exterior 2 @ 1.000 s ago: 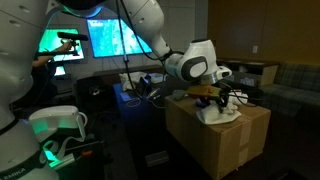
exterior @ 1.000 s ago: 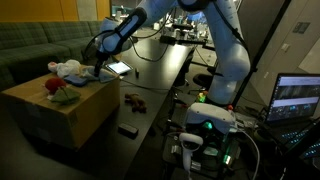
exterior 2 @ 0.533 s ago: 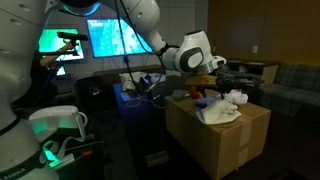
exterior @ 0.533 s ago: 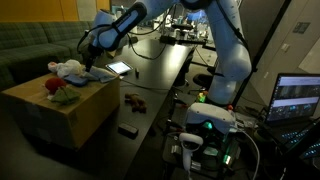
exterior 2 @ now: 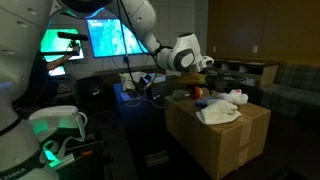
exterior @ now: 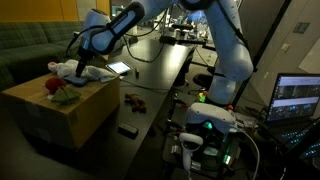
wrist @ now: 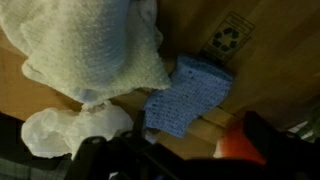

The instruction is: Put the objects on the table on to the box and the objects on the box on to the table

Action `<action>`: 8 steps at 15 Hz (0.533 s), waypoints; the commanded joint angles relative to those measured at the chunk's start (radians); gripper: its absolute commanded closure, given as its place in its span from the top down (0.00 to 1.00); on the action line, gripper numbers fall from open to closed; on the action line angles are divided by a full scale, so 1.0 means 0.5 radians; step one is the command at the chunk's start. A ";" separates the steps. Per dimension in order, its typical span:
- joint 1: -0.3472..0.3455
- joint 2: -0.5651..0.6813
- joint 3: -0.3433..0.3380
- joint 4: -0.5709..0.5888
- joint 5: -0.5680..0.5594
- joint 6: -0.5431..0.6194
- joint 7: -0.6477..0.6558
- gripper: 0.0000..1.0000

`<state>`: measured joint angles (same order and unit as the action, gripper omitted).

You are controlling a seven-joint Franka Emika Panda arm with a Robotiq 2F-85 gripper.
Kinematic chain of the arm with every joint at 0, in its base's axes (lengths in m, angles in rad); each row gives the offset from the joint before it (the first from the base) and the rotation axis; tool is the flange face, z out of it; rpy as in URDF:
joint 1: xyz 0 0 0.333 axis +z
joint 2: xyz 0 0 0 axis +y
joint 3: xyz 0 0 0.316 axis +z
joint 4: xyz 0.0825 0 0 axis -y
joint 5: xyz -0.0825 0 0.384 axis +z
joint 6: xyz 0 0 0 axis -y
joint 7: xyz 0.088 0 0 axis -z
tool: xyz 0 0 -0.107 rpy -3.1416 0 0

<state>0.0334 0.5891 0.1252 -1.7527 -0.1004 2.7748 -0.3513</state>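
1. Pincer (exterior: 82,68) hovers over the far side of the large brown cardboard box (exterior: 55,115). Its jaws look wide and empty.
2. Small blue knitted piece (wrist: 185,95) lies on the box beside the white cloth (wrist: 90,45); red-and-green soft toy (exterior: 62,92) is nearer.
3. Likely between transfers: small brown item (exterior: 133,99) and flat black block (exterior: 128,130) lie on the black bench (exterior: 165,65), right of the box.
4. Next: descend squarely on the blue piece.

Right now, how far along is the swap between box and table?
Done: nothing that shows. In hand: nothing; the gripper hangs open over the box. Left: the blue piece, white cloths and soft toy sit on the box; brown item and black block lie on the table.
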 commanded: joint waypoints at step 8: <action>-0.028 0.323 0.092 0.327 0.000 -0.122 -0.057 1.00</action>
<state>0.0335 0.6877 0.1563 -1.6791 -0.1004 2.7518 -0.3556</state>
